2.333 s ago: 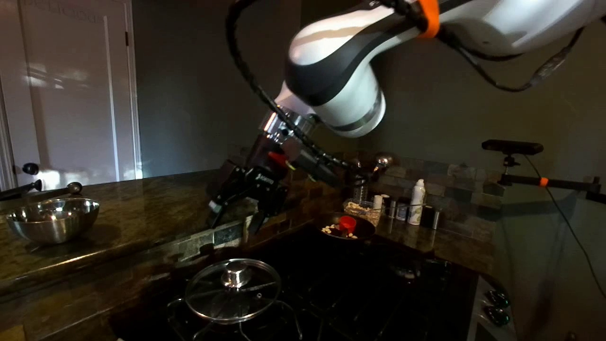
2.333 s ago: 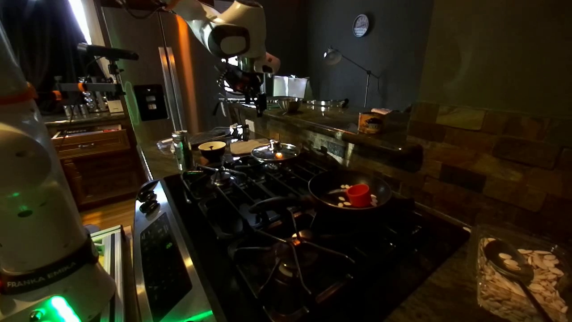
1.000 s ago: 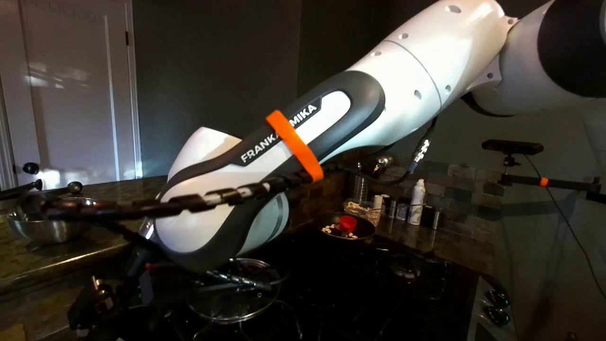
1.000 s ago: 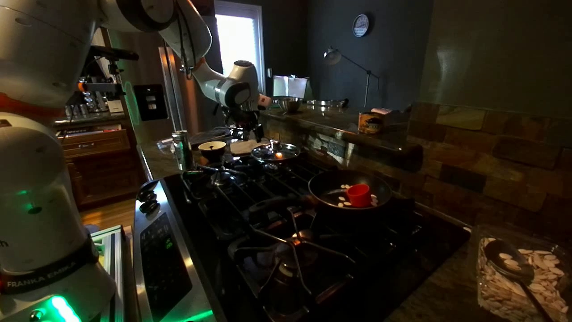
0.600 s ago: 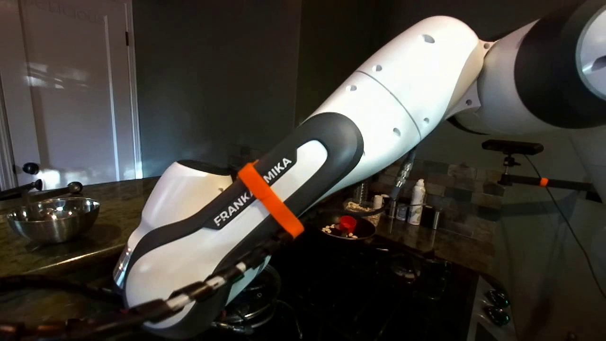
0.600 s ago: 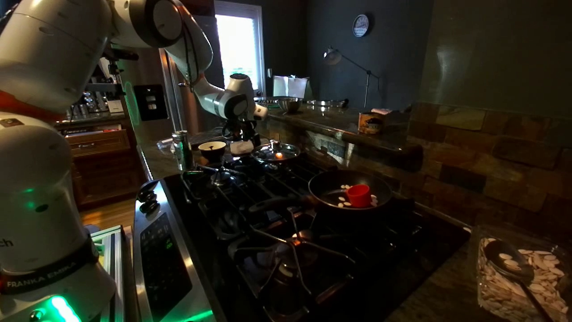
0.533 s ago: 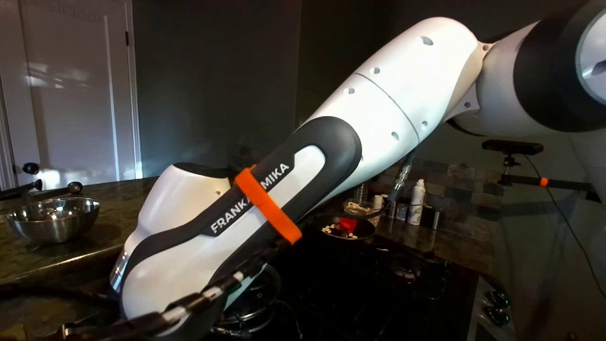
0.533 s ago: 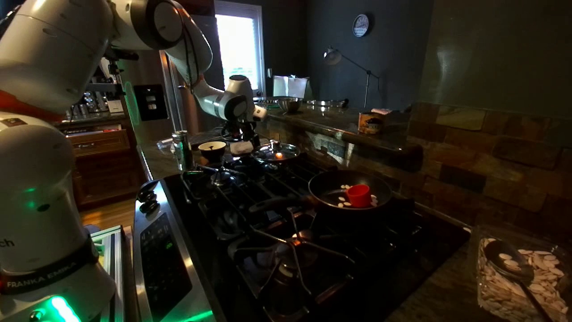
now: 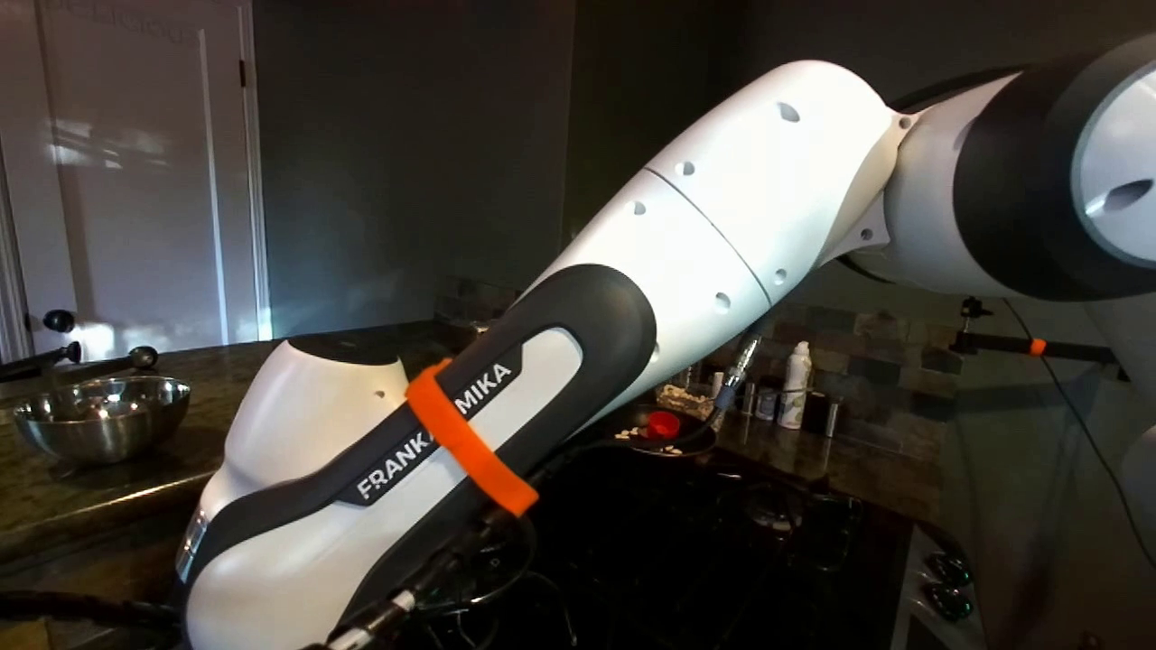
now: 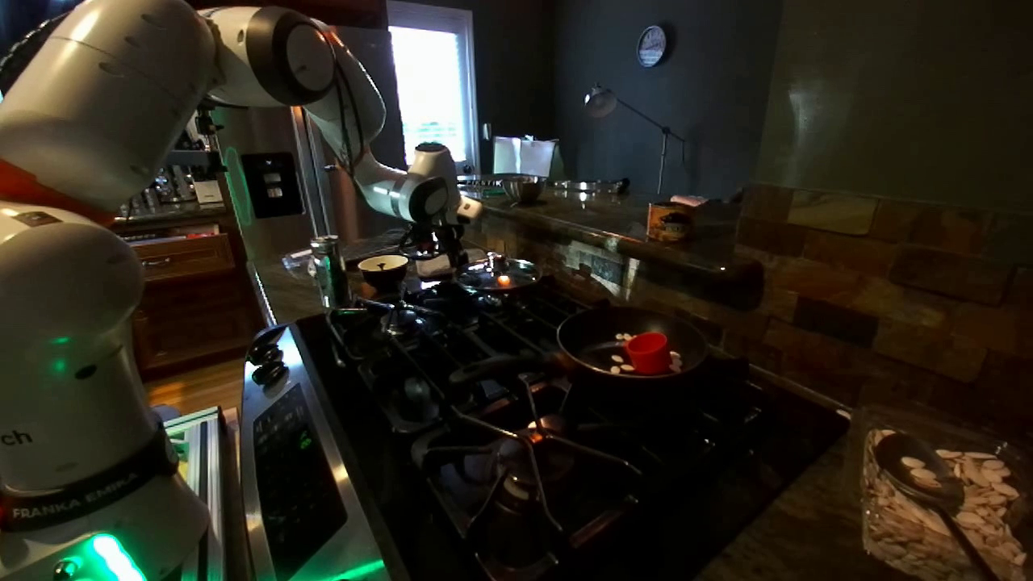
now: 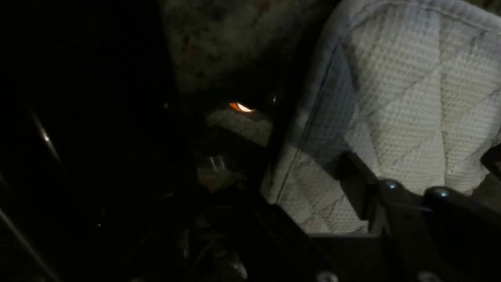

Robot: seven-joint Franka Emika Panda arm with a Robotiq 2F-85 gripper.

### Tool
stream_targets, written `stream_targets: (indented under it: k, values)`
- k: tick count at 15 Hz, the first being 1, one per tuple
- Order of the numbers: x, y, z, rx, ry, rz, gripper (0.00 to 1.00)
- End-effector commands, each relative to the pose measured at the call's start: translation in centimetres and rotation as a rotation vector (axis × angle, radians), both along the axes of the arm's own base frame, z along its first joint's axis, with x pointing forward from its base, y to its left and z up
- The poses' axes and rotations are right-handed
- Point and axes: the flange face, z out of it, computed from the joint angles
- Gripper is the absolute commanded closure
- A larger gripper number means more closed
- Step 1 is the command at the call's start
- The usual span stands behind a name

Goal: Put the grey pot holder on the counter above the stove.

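The grey pot holder (image 11: 403,102), a pale quilted cloth with a bound edge, fills the right of the wrist view. In an exterior view the pot holder (image 10: 433,266) lies on the low worktop beyond the stove (image 10: 694,484), partly behind my gripper (image 10: 440,246). Seen from the wrist, my gripper (image 11: 314,186) has its fingers apart, with cloth showing in the gap and the cloth's edge close to the left fingertip. The arm hides the gripper in an exterior view. The raised counter (image 10: 597,222) runs behind the stove; it also shows as the dark counter (image 9: 226,384).
A glass-lidded pot (image 10: 472,278) stands close beside my gripper. A small bowl (image 10: 383,270) and a shaker (image 10: 327,266) are on its other side. A steel bowl (image 9: 101,424) and a can (image 10: 670,222) stand on the counter. A pan (image 10: 581,355) sits on the stove.
The arm has come down from above the counter's far end to the pot holder, the last half second bringing only a slight lowering. My gripper now covers part of the cloth.
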Motion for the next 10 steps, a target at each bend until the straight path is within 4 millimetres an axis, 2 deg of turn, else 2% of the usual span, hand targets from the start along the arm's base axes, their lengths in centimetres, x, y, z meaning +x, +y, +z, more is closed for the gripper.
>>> stream_targets:
  k: [1, 3, 4, 6, 7, 10]
  values:
    - [0.8, 0.4, -0.7, -0.019, 0.021, -0.035, 0.8]
    - [1.0, 0.0, -0.5, -0.015, 0.015, -0.056, 0.95]
    - [1.1, -0.2, -0.3, -0.015, 0.013, -0.066, 0.99]
    - [1.2, -0.4, 0.1, -0.011, 0.006, -0.081, 1.0]
    - [1.3, -0.5, 0.4, -0.011, 0.003, -0.087, 0.97]
    - [0.5, -0.9, 2.5, -0.007, -0.015, -0.049, 0.97]
